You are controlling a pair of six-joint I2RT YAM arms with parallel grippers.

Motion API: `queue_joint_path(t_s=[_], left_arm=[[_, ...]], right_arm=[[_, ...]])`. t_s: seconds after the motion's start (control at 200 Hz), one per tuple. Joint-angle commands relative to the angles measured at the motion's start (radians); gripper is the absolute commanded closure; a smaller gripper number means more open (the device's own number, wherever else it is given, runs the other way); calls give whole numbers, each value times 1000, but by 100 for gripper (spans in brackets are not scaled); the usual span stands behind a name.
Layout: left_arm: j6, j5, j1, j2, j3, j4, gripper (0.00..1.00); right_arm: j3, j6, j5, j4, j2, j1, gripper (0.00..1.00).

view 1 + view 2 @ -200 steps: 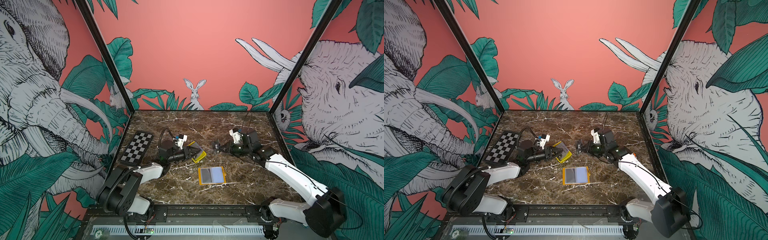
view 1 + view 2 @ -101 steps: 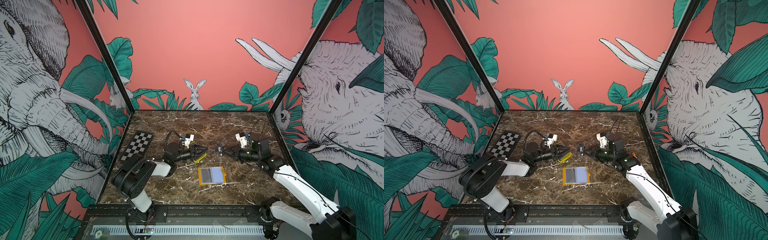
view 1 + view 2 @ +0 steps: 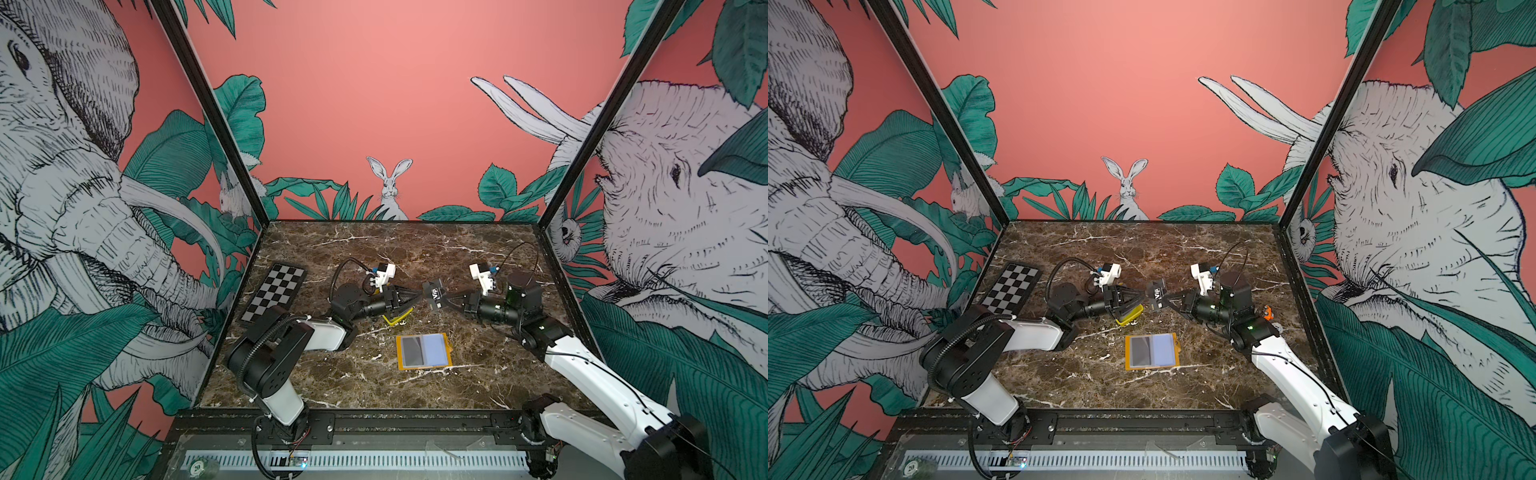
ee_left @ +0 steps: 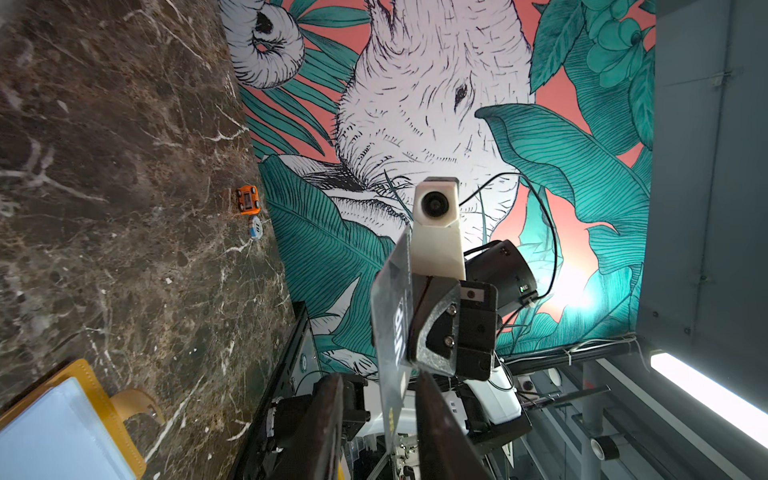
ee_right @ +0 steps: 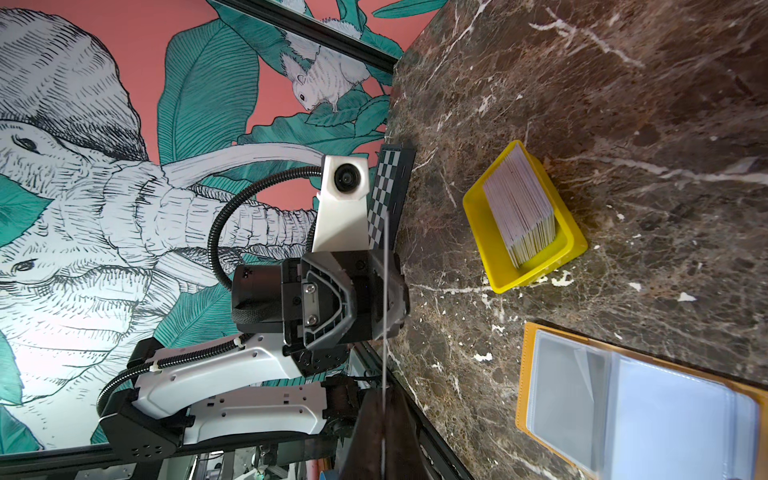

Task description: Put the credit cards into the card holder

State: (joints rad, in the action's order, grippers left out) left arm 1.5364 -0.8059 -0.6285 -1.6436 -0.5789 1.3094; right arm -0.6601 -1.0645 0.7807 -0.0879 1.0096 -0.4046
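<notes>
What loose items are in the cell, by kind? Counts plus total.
Card holder: 1
Yellow tray: 1
Card stack, in the tray: 1
Single card, held off the table: 1
Checkerboard plate: 1
Small orange object: 1
Round blue-white token: 1
Total: 7

The surface (image 3: 457, 257) is dark brown marble with white veins. The card (image 3: 434, 296) is black with white "VIP" lettering. The card holder (image 3: 398, 353) is orange-yellow, with clear sleeves that look bluish. The tray (image 5: 536, 272) is bright yellow, and the cards (image 5: 519, 203) in it show pale grey. The plate (image 3: 274, 293) is a black-and-white checkerboard. The walls (image 3: 374, 83) are salmon pink with green leaves.
</notes>
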Motion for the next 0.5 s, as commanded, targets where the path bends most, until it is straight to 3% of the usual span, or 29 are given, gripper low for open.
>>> queue_joint_path(t_s=[0.0,0.495], left_arm=[[25,-26,-12,30,-22,38,70],[11,-9,-30,38,-56,33,84]], right_arm=[[11,-39,35,-131,7,4,100],[43,-78,51,-196,21,-6,100]])
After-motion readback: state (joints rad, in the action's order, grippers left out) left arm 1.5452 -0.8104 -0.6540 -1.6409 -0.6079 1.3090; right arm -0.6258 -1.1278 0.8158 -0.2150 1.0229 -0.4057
